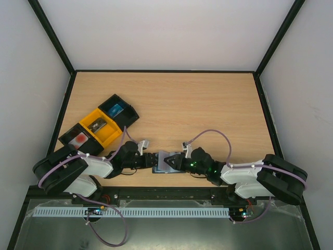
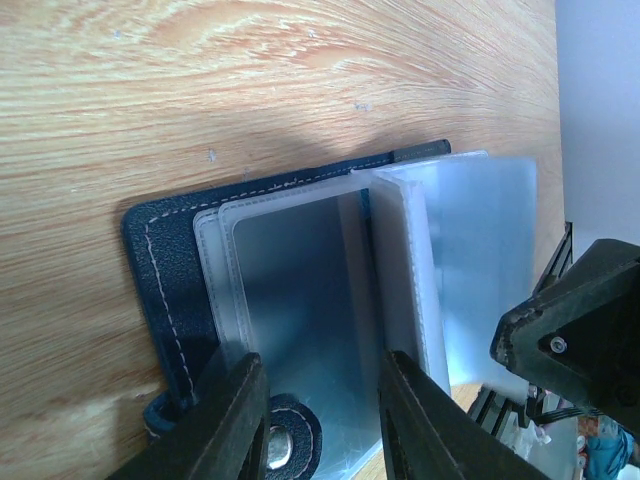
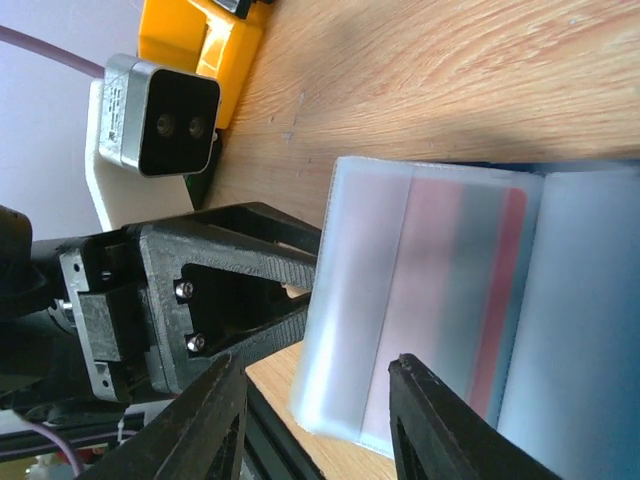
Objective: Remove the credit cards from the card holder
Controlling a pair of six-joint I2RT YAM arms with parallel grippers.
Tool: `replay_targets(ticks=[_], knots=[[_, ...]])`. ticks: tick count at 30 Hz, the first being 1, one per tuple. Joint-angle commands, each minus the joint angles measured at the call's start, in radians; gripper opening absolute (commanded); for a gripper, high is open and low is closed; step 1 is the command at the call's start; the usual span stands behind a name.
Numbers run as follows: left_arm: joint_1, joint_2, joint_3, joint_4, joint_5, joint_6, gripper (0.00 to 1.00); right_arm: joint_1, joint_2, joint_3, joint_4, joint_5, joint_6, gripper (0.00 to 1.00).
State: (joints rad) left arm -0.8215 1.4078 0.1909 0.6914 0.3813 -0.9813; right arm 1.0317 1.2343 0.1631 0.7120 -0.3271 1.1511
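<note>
The card holder (image 2: 165,270) is being worked open between two claws at the near edge of the counter (image 1: 182,104).
The left claw (image 2: 320,365) is being held half-parted over the near edge of the dark blue holder, which is lying open on the counter; pinching or only pressing, it cannot be told. Further right, a clear sleeve (image 3: 360,300) with a pinkish-red card (image 3: 440,290) inside is being propped upright at the right claw (image 3: 320,362), whose grip is equally unclear. The holder should be pinned flat, and the card itself, not the sleeve, drawn out along its slot.
</note>
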Motion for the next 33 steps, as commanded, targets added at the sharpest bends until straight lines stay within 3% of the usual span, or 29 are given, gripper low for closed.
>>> replay_targets(ticks=[1, 8, 13, 24, 29, 33], knots=[[-0.007, 0.006, -0.026, -0.054, -0.003, -0.002, 0.34, 0.005, 0.006, 0.027, -0.083, 0.058, -0.014, 0.39], [-0.006, -0.046, -0.011, -0.094, 0.007, -0.005, 0.34, 0.007, -0.062, 0.079, -0.345, 0.169, -0.051, 0.39], [-0.006, -0.075, 0.008, -0.12, 0.009, -0.006, 0.35, 0.029, -0.121, 0.115, -0.373, 0.166, -0.084, 0.48], [-0.036, -0.071, 0.058, -0.13, 0.019, -0.022, 0.38, 0.092, 0.037, 0.199, -0.346, 0.161, -0.116, 0.66], [-0.055, -0.068, 0.087, -0.149, 0.01, -0.016, 0.38, 0.093, 0.012, 0.185, -0.364, 0.188, -0.118, 0.64], [-0.059, -0.058, 0.09, -0.151, -0.001, -0.016, 0.38, 0.093, -0.005, 0.174, -0.391, 0.219, -0.118, 0.48]])
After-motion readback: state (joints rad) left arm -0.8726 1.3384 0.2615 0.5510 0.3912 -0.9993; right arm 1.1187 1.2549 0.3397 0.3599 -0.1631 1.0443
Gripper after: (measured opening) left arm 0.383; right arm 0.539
